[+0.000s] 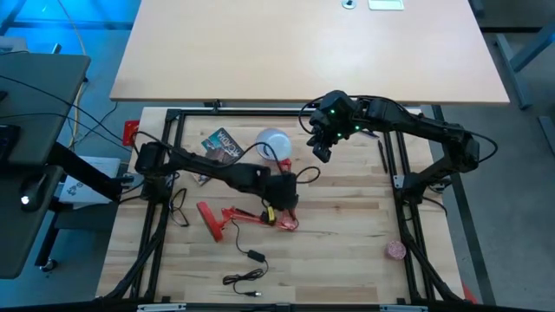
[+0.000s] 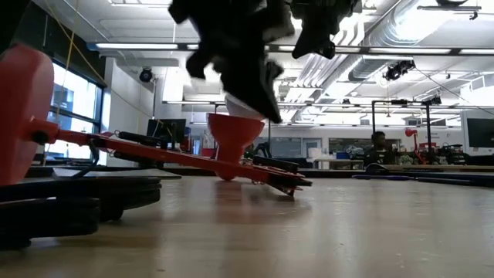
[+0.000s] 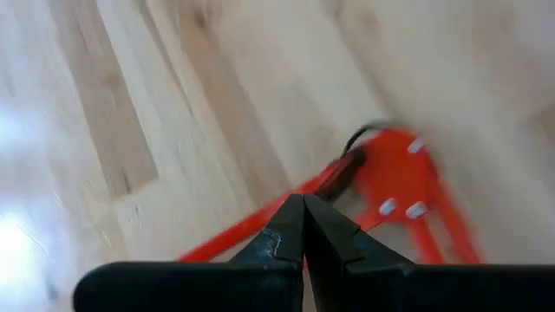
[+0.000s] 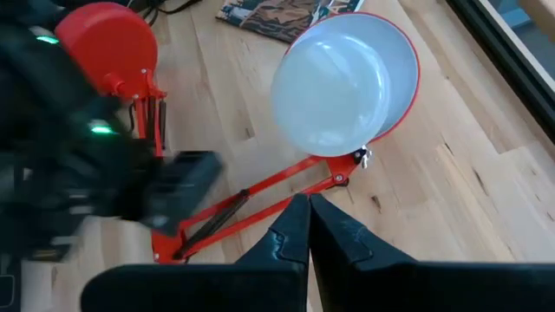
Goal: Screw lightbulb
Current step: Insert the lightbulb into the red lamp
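Note:
A red desk lamp lies on the wooden table, its round base (image 1: 211,221) toward the near left. Its jointed arm (image 1: 260,217) runs to the shade (image 4: 406,82), which opens upward. The white lightbulb (image 4: 329,91) sits in the shade's mouth and rises out of it in the low view (image 2: 245,108). My left gripper (image 3: 303,208) is shut and hovers over the lamp arm's joint (image 3: 399,169), just near of the shade (image 1: 273,143). My right gripper (image 4: 308,204) is shut and hangs higher, to the right of the shade (image 1: 323,154).
A magazine (image 1: 223,145) lies left of the shade. The lamp's black cord and plug (image 1: 251,260) trail toward the near edge. A pink round thing (image 1: 396,250) lies near right, and a dark pen (image 1: 381,156) lies by the right frame rail. Bare boards show between these.

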{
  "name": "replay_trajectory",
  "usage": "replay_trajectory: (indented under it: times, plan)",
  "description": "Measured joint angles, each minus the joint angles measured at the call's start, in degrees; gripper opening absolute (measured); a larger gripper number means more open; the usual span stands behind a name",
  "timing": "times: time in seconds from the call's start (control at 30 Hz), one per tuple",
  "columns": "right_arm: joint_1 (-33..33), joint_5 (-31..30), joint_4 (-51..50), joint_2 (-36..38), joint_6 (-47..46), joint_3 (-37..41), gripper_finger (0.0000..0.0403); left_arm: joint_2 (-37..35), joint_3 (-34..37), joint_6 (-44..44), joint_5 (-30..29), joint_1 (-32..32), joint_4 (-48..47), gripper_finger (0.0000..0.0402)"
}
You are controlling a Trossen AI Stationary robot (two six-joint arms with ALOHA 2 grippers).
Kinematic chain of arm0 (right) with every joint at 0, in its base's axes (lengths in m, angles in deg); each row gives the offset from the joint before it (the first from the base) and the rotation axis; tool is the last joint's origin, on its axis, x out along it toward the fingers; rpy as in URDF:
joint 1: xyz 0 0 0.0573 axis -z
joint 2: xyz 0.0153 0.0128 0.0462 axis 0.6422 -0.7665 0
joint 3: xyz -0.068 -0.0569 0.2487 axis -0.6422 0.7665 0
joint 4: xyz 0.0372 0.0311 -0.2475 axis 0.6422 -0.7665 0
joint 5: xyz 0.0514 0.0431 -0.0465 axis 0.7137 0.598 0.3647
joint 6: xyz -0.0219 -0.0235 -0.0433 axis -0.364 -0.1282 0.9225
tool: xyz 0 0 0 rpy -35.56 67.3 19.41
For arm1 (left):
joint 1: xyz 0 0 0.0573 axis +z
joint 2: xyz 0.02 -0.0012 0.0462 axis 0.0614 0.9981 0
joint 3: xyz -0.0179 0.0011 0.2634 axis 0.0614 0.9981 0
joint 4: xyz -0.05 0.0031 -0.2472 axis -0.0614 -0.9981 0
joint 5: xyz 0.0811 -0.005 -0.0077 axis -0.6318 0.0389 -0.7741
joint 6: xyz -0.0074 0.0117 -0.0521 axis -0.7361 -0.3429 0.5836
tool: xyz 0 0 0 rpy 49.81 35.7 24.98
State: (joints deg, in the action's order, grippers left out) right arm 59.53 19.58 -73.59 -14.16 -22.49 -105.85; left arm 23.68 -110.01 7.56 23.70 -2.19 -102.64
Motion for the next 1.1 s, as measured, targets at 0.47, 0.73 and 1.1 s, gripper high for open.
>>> replay_trajectory:
  times: [0.47,0.73,1.1]
  plan:
    - [2.1,-0.3,0.7,0.0,2.6,0.0,0.0000,-6.1,0.1,-27.3,-3.0,-3.0,-9.3,0.0000]
    - [2.2,0.2,0.7,0.0,2.6,0.0,0.0000,-3.3,0.2,-2.2,1.4,-0.1,-9.4,0.0000]
    - [2.2,0.2,0.5,0.0,1.5,0.0,0.0000,-3.2,4.1,39.6,4.6,-2.9,-6.1,0.0000]
